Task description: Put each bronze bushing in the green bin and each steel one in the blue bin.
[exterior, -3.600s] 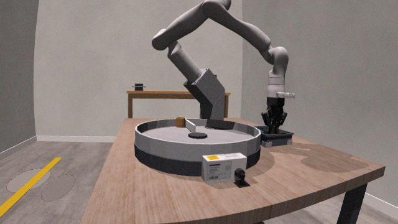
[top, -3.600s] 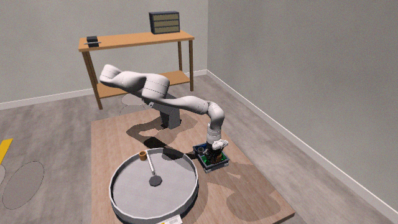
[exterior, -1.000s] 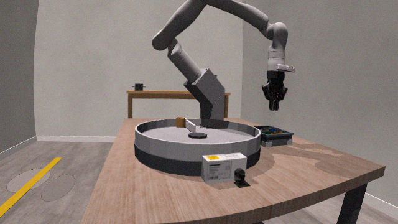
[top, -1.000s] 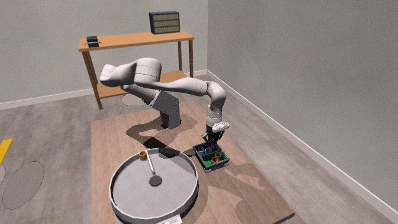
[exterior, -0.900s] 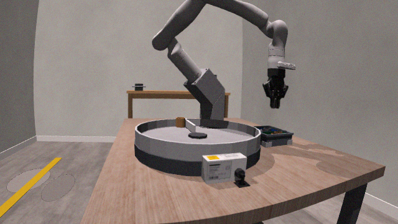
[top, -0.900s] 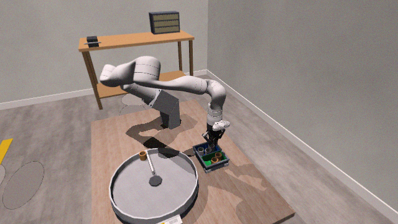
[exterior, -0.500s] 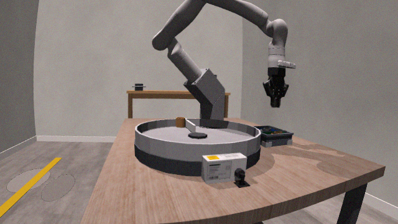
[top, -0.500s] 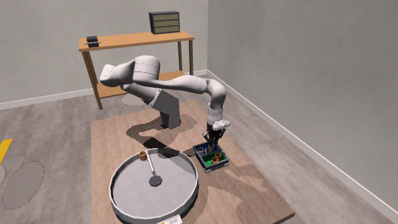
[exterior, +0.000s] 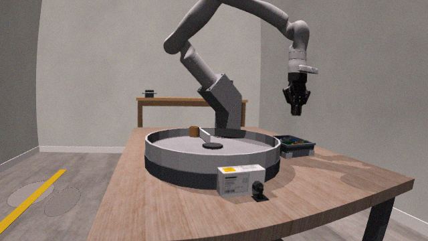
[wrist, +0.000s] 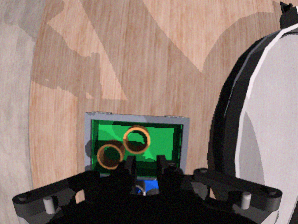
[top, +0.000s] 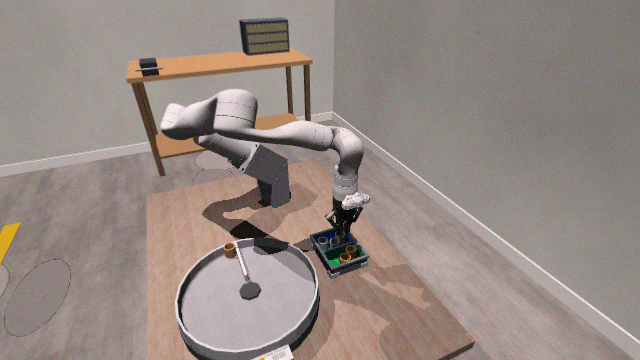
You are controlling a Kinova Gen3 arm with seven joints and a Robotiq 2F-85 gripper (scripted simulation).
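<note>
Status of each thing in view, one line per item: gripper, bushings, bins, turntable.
Black two-finger gripper: slightly open, empty, above the bins.
Loose bronze bushing: upright on turntable, near rim, beside white bar.
Green bin: two bronze bushings inside.
Blue bin: three steel bushings inside.
Round grey turntable: one bushing aboard; spinning or not, can't tell.
</note>
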